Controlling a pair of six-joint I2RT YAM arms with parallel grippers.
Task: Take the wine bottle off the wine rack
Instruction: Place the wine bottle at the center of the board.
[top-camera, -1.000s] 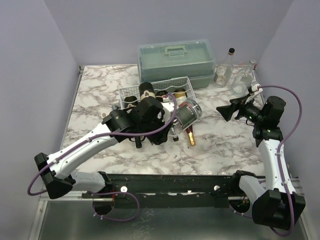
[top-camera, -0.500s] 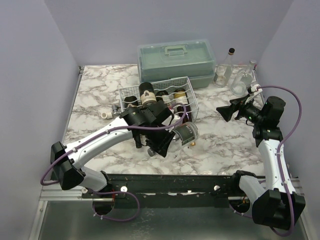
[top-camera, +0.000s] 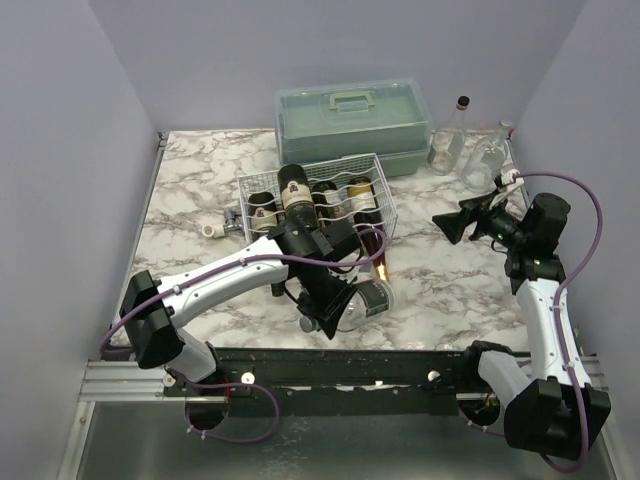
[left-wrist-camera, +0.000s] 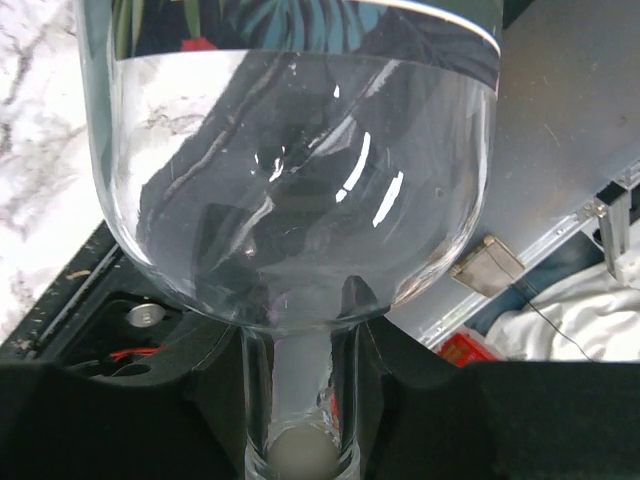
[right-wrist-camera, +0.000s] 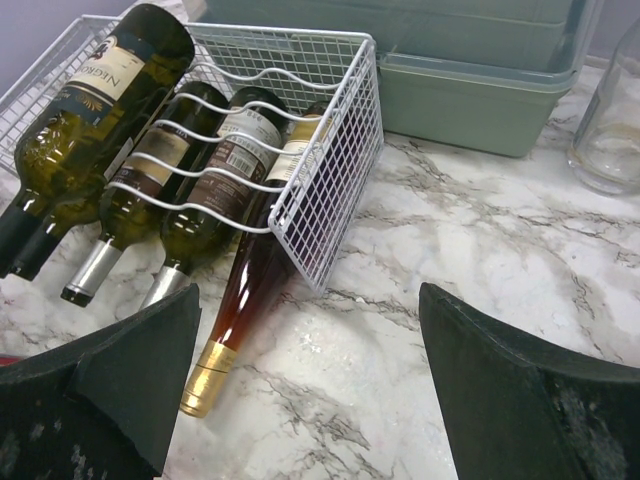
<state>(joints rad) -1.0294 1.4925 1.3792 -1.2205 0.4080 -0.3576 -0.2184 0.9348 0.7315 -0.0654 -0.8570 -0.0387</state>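
Wine rack (top-camera: 386, 205): toward the table's back, several other bottles lying in it.
Wine bottle (top-camera: 362, 302): clear glass, off the rack, over the table's near edge; removal looks done, setting down remains.
Left gripper (top-camera: 322, 314): fingers clamped on its neck.
Right gripper (top-camera: 455, 222): fingers wide apart, empty.
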